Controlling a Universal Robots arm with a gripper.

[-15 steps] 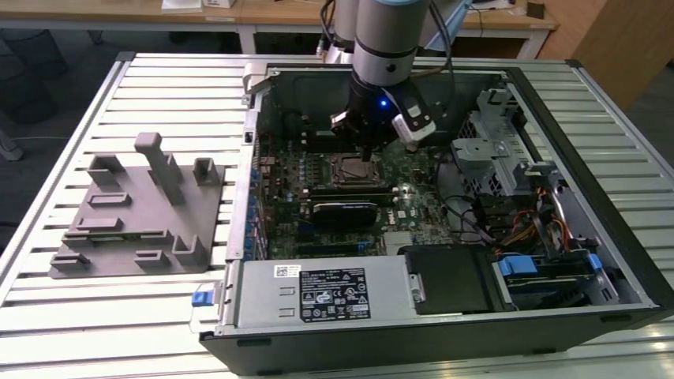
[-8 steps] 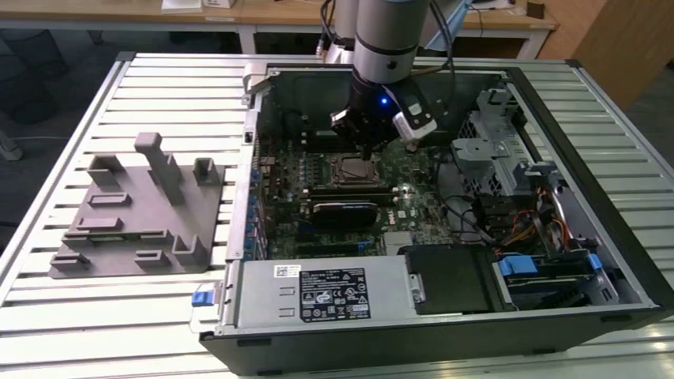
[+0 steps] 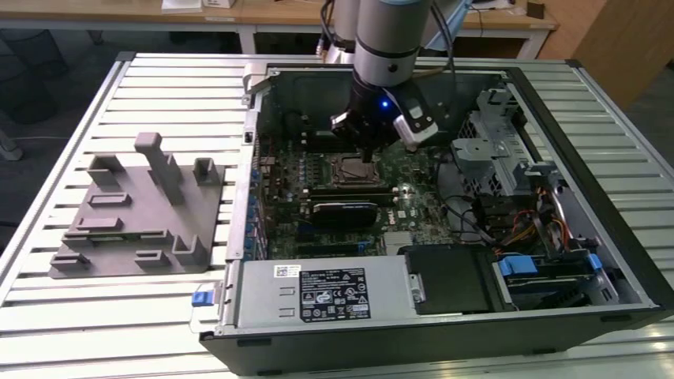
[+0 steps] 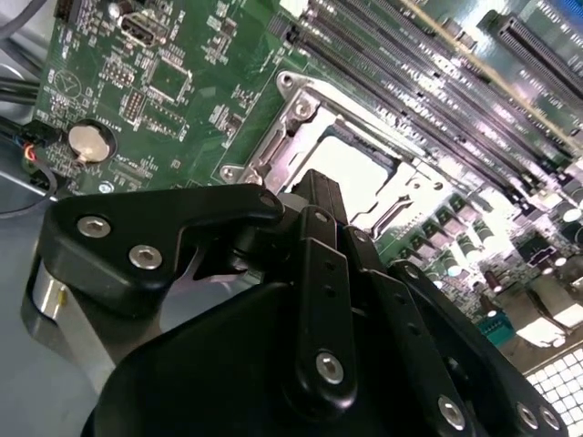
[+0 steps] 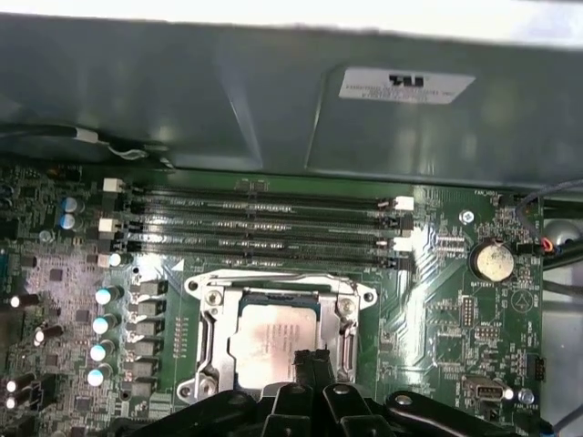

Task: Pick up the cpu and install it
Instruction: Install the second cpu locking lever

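The arm is reaching straight down into the open computer case [image 3: 589, 260], its gripper [image 3: 365, 162] hanging just above the socket frame [image 5: 278, 341] on the motherboard [image 3: 411, 178]. The jaws are drawn together, holding nothing. The cpu [image 5: 273, 346] is lying flat inside the frame, at twelve o'clock from the fingertips [image 5: 310, 364] in the first wrist view; the grey fixture [image 3: 132, 213] is sitting well apart at the case's nine o'clock.

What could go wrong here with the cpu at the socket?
1. In the first wrist view the gripper sits right at the cpu, which lies inside the socket frame; a skewed seat could possibly damage the socket.
2. The memory slots lie just beyond the frame, so a sideways drift might strike them.
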